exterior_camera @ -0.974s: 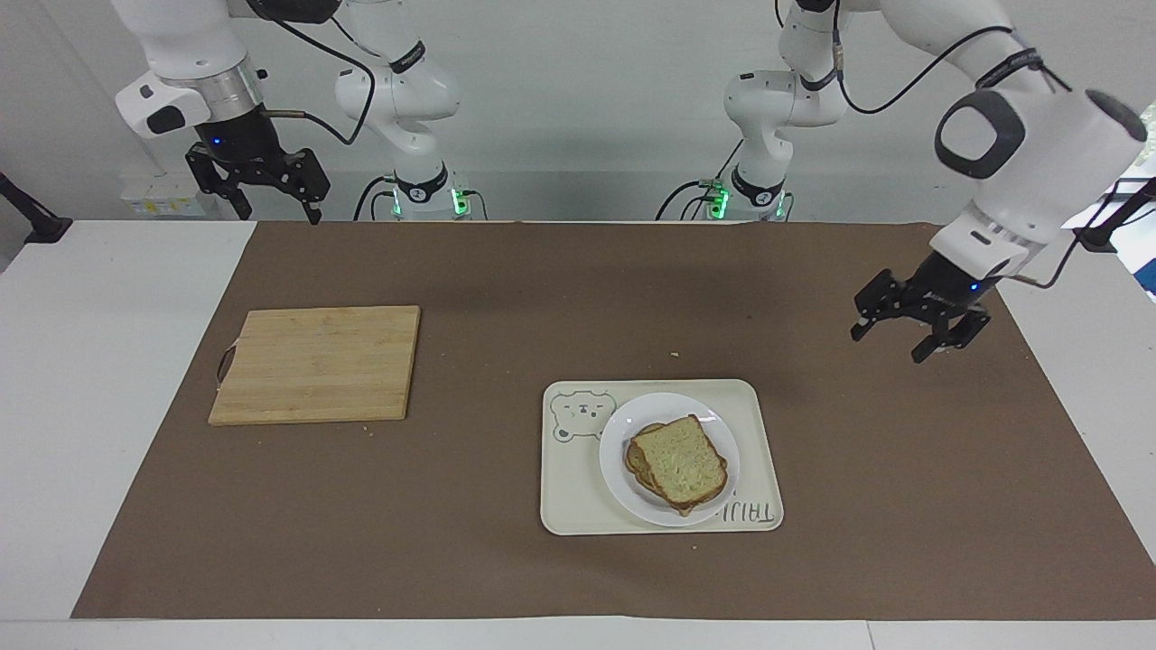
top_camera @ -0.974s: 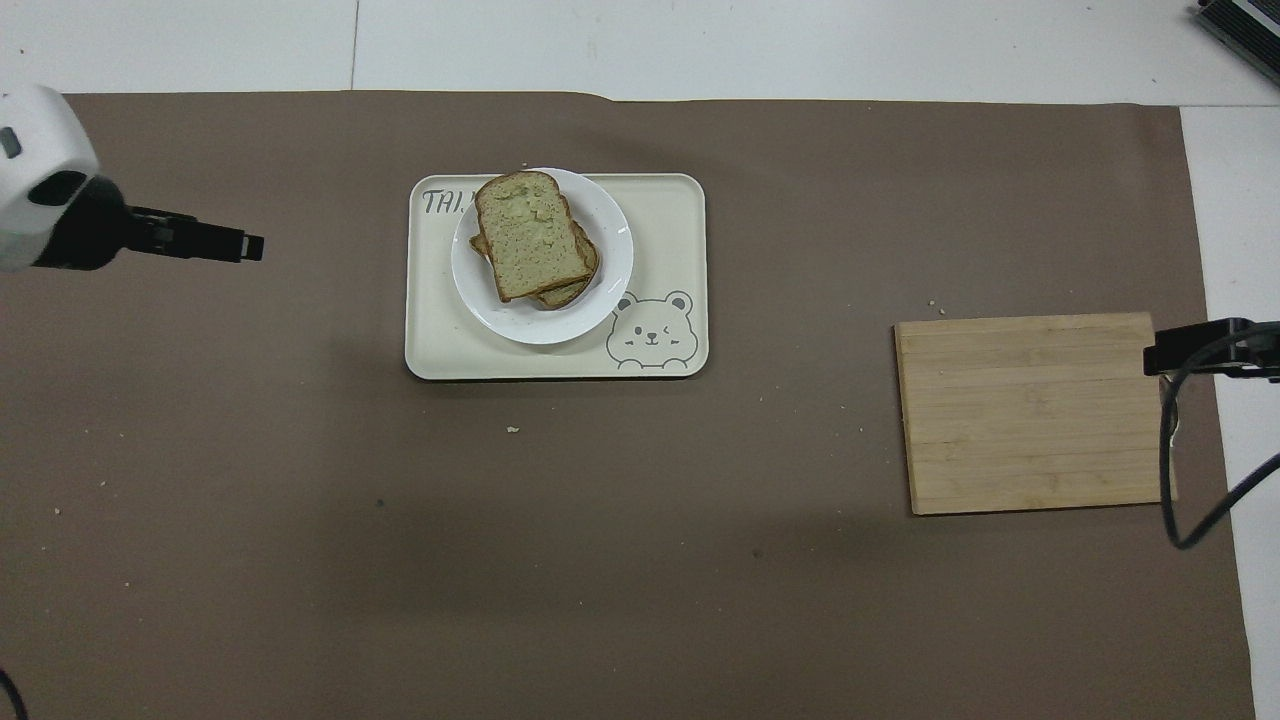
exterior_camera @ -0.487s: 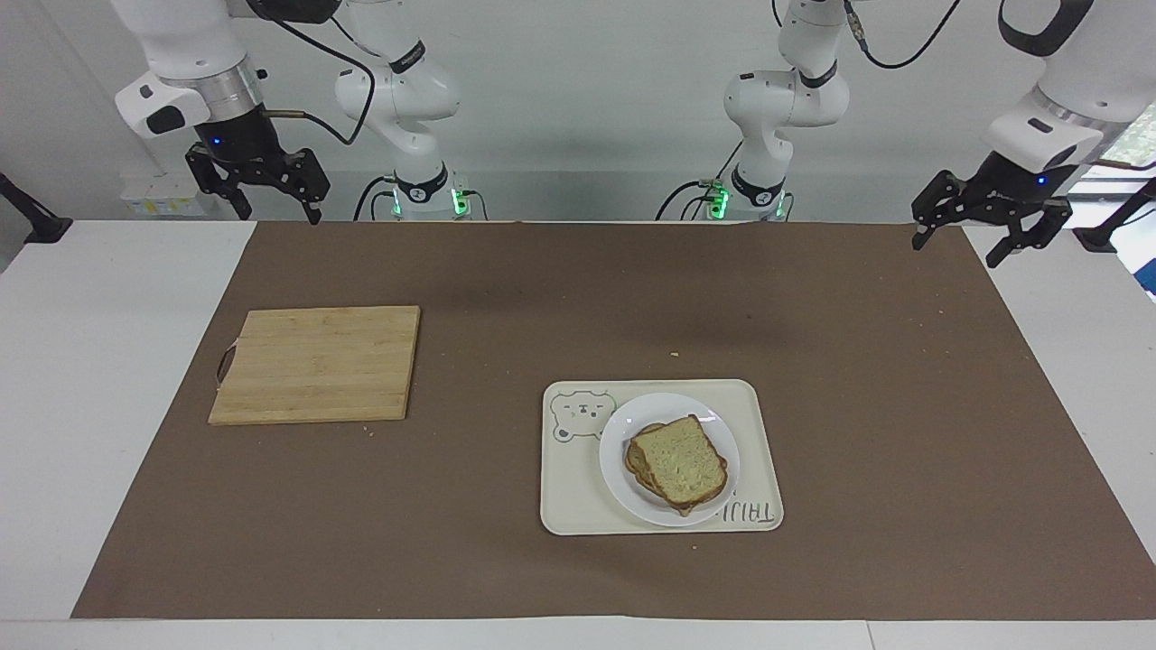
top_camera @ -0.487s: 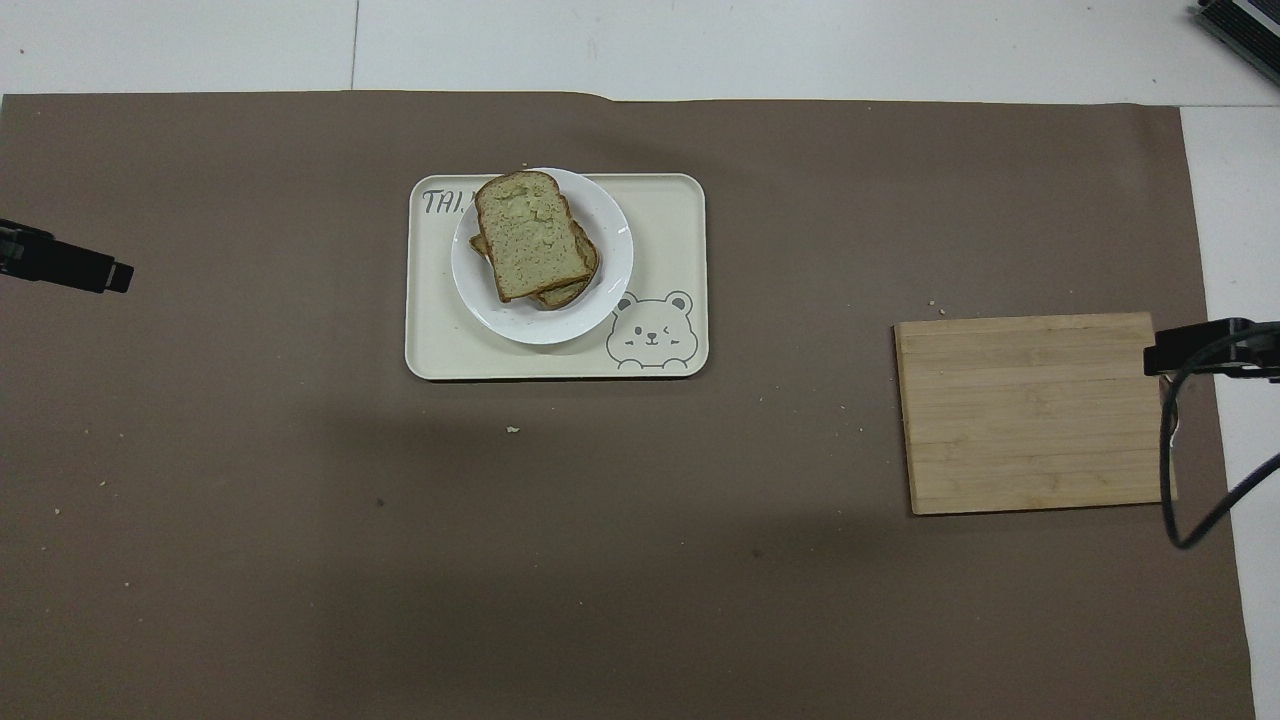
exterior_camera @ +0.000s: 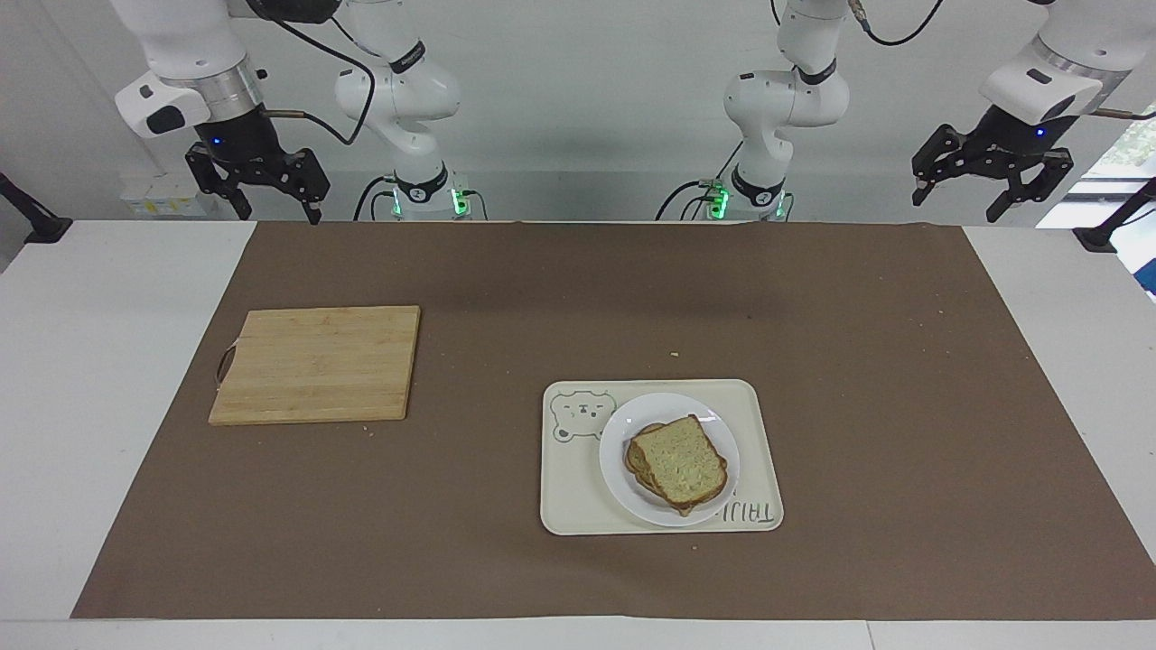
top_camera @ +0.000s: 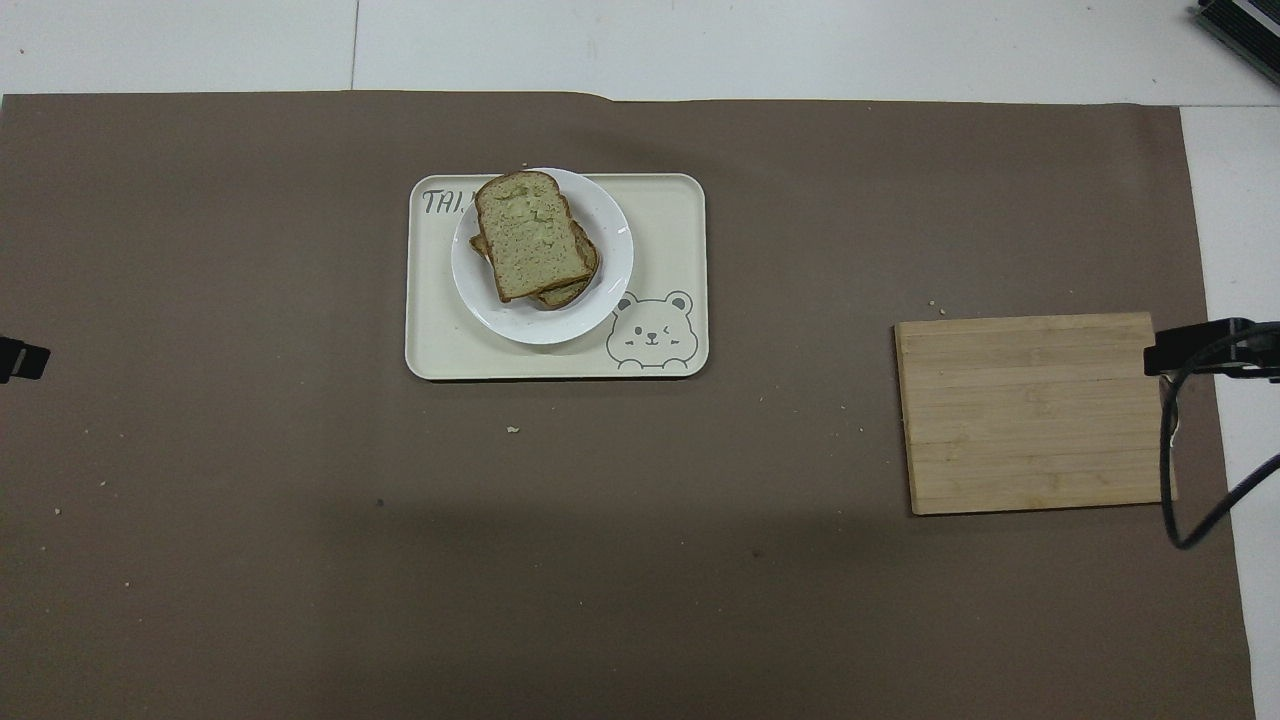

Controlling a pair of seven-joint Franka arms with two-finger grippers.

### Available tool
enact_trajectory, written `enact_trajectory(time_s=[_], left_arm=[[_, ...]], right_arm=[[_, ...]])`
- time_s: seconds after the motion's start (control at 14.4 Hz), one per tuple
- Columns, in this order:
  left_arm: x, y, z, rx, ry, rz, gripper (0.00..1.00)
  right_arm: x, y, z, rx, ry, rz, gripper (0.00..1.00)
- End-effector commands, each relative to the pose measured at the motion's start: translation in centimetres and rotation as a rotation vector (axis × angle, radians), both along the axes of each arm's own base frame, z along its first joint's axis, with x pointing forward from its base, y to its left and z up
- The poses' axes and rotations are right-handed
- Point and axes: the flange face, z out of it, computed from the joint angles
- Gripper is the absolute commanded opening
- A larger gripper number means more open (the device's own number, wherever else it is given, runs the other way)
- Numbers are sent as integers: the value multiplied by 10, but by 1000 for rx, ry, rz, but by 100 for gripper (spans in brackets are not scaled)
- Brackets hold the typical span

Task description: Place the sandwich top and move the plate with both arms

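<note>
The sandwich top (exterior_camera: 679,459) lies flat on the stack of bread on the white plate (exterior_camera: 623,492). It also shows in the overhead view (top_camera: 528,235), as does the plate (top_camera: 612,262). The plate sits on the cream bear tray (exterior_camera: 569,492). My left gripper (exterior_camera: 957,208) hangs open and empty, high over the table's robot edge at the left arm's end. Only its tip (top_camera: 22,358) shows from overhead. My right gripper (exterior_camera: 278,215) is open and empty, waiting high over the robot edge at the right arm's end. From overhead it (top_camera: 1200,348) shows beside the board.
A bamboo cutting board (exterior_camera: 316,363) lies bare on the brown mat toward the right arm's end, nearer to the robots than the tray; it also shows from overhead (top_camera: 1030,410). Crumbs dot the mat. A black cable (top_camera: 1185,480) hangs by the board.
My left gripper has risen and drawn back from over the mat beside the tray to the robot edge of the table. The right arm, plate and bread have not moved.
</note>
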Motion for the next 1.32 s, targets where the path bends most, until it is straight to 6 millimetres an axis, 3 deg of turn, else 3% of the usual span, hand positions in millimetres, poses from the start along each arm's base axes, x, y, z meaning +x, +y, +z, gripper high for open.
enact_trajectory(time_s=[0.0, 0.21, 0.56, 1.25], left_arm=[[-13, 5, 6, 27, 32, 82, 100], [-12, 21, 1, 22, 57, 113, 100], [-20, 15, 11, 24, 36, 102, 100], [-29, 12, 11, 22, 37, 99, 100]], right_arm=[[1, -1, 3, 20, 7, -14, 100], [1, -1, 3, 20, 7, -14, 100], [1, 0, 3, 20, 7, -12, 100], [1, 0, 3, 20, 7, -12, 100]])
